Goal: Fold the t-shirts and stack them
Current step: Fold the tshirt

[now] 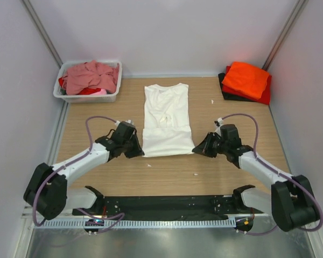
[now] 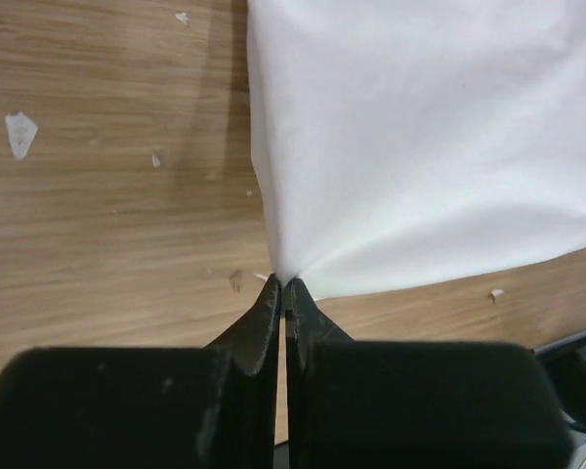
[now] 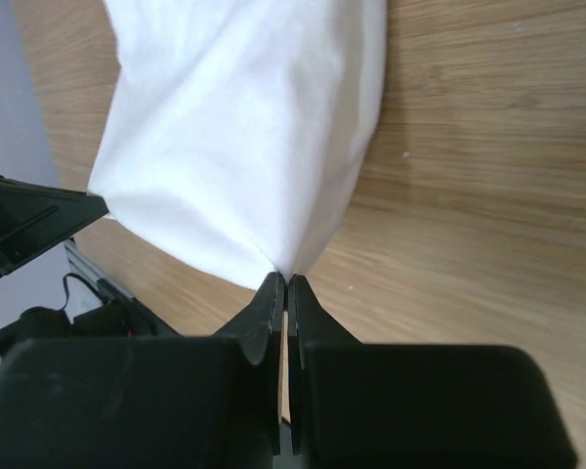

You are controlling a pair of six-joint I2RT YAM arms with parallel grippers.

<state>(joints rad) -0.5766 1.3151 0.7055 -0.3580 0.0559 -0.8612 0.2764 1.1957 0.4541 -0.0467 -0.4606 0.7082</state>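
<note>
The large white t-shirt (image 1: 166,119) lies in the middle of the table, its sides folded in to a narrow strip, collar to the far side. My left gripper (image 1: 140,152) is shut on its near left corner, which the left wrist view shows pinched between the tips (image 2: 285,283), the cloth (image 2: 420,147) spreading away. My right gripper (image 1: 196,150) is shut on the near right corner (image 3: 285,277), white cloth (image 3: 244,137) fanning out beyond. Folded orange (image 1: 246,78), red (image 1: 266,95) and black (image 1: 230,92) shirts are stacked at the far right.
A white plastic tub (image 1: 89,97) at the far left holds crumpled dusty-pink (image 1: 91,75) and red cloth. Walls close in on both sides. A black rail (image 1: 167,203) runs along the near edge between the arm bases.
</note>
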